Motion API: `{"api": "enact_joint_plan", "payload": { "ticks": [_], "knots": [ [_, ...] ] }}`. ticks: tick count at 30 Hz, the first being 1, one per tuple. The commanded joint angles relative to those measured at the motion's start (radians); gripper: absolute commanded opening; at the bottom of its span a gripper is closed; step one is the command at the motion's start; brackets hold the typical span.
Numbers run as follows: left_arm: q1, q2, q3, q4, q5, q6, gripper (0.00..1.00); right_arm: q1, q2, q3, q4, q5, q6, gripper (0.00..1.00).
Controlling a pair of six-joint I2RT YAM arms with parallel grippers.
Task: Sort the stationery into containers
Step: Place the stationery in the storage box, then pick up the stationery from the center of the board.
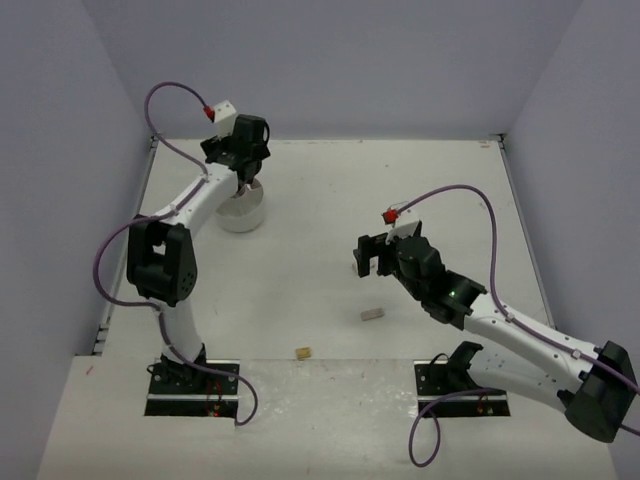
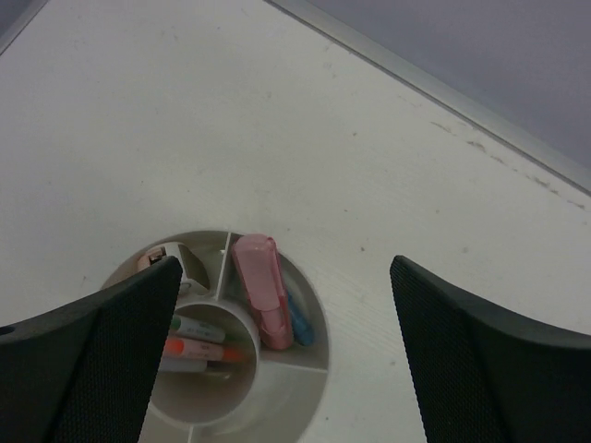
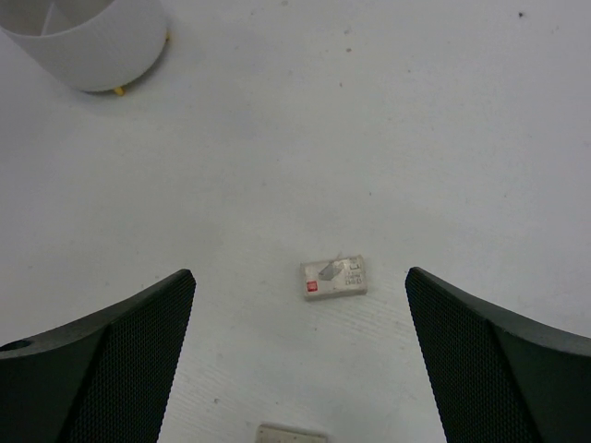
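With the left gripper point(image 2: 283, 277) wide over the tub point(image 1: 240, 215) near the table's far left corner, the right gripper point(image 3: 300, 272), also wide, hangs over an eraser point(image 3: 333, 278) mid-table and should, I reckon, drop straight down, centring it before closing.

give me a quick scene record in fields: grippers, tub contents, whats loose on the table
left gripper: open, over the white tub
right gripper: open, over a labelled eraser on the table
tub contents: pink piece and blue piece in one outer compartment, pens in the centre
loose on table: labelled eraser, second eraser, tan eraser
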Motion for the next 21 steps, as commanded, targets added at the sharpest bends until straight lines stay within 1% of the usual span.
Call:
{"api": "enact_joint_plan", "payload": {
  "ticks": [1,4,7,9,11,14,16,19,21],
  "knots": [
    [0.003,-0.231,0.021,-0.029,0.127,-0.026,0.98,-0.071,0.076,0.07,-0.054,-0.051,0.102,0.99],
    [0.003,-0.371,-0.007,-0.046,0.215,-0.011,1.0,-0.08,0.151,0.108,-0.08,-0.057,0.13,0.99],
    [0.003,-0.567,-0.122,-0.046,0.356,0.001,1.0,-0.078,0.198,0.126,-0.099,-0.038,0.158,0.99],
    [0.001,-0.722,-0.26,-0.022,0.479,0.014,1.0,-0.08,0.226,0.144,-0.131,-0.032,0.191,0.99],
    [0.0,-0.831,-0.366,-0.008,0.576,0.032,1.0,-0.08,0.278,0.191,-0.227,-0.023,0.238,0.99],
    [0.0,-1.017,-0.544,-0.028,0.633,0.102,1.0,-0.08,0.349,0.24,-0.324,-0.004,0.278,0.99],
    [0.0,-1.079,-0.601,-0.045,0.664,0.137,1.0,-0.08,0.389,0.247,-0.343,0.014,0.293,0.97],
    [0.0,-1.147,-0.655,-0.116,0.752,0.22,1.0,-0.093,0.466,0.294,-0.393,-0.003,0.361,0.88],
    [0.0,-1.184,-0.701,-0.124,0.741,0.259,1.0,-0.092,0.497,0.316,-0.402,0.007,0.44,0.85]
  ]
}}
